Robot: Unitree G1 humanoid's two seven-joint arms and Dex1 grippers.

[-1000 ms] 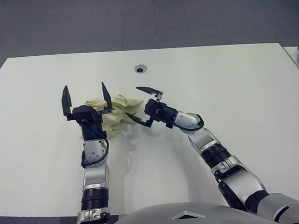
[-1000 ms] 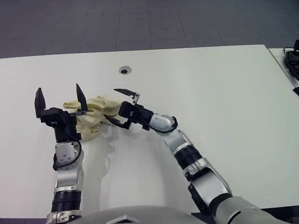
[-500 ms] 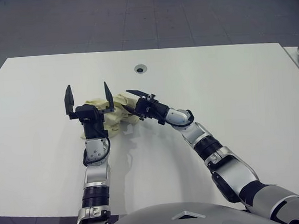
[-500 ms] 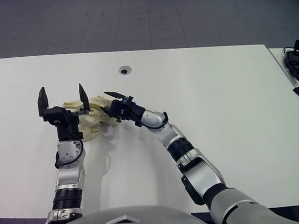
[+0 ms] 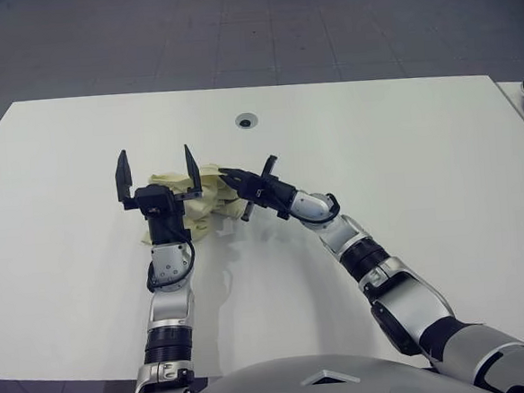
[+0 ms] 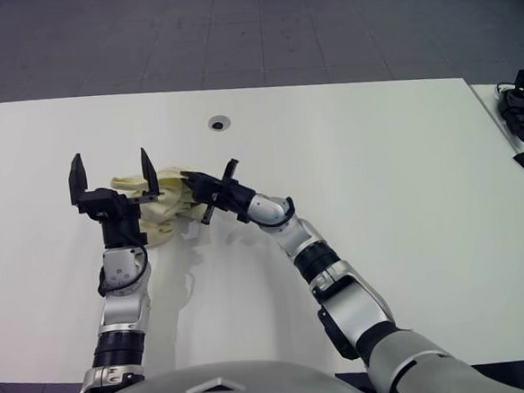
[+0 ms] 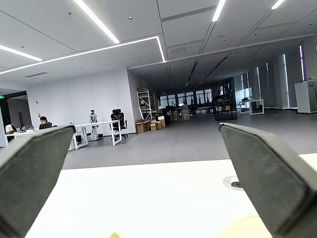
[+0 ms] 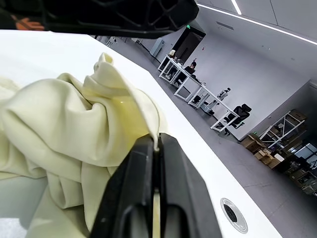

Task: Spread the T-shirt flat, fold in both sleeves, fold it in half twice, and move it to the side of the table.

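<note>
T-shirt (image 8: 74, 119) crumpled on desk (image 5: 421, 149) near cable hole (image 5: 247, 120) | soft, light, limp; probably best taken at an edge | right jaws pinching a fold | left jaws wide, empty

Both head views look forward and down from behind the hands, taking in the whole bench (image 5: 401, 133), and they share one scene, slightly offset. The left wrist camera sits just behind the left hand (image 7: 147, 130) and looks level between its fingers (image 7: 267, 168) across the bench. The right wrist camera sits close behind the right hand (image 8: 156, 148), facing the shirt (image 8: 74, 114) at its tips. All four views catch the hole (image 5: 247, 120) beyond the hands.
</note>
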